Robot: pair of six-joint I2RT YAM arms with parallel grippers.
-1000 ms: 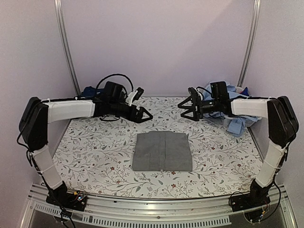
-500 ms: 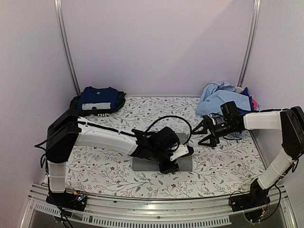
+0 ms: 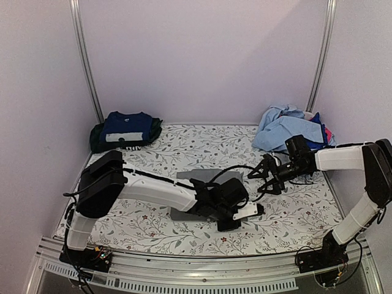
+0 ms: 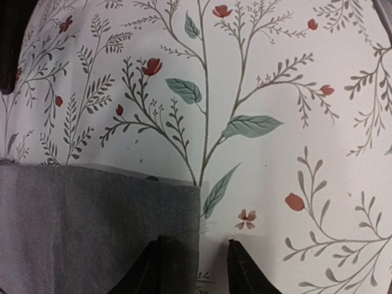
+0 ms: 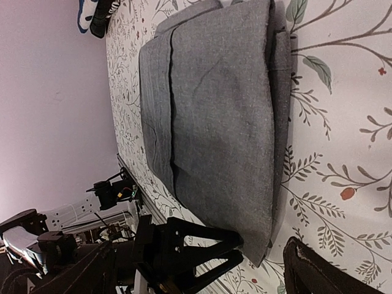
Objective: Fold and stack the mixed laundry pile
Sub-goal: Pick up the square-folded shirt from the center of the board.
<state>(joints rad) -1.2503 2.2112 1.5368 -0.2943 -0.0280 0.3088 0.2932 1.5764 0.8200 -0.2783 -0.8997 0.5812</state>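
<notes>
The grey shirt (image 3: 197, 177) lies folded flat at the centre of the floral sheet (image 3: 147, 162).

Left gripper (image 4: 196, 272): jaws narrow, set low at the shirt's near right corner. One fingertip (image 4: 150, 269) rests on the cloth and the other stands on the sheet just beside the edge. The cloth lies flat between them.

Right gripper (image 3: 264, 177): jaws wide and holding nothing. It hovers just right of the shirt's far right corner.

A loose light blue pile (image 3: 285, 128) lies at the far right. A folded navy stack (image 3: 125, 130) lies at the far left.
</notes>
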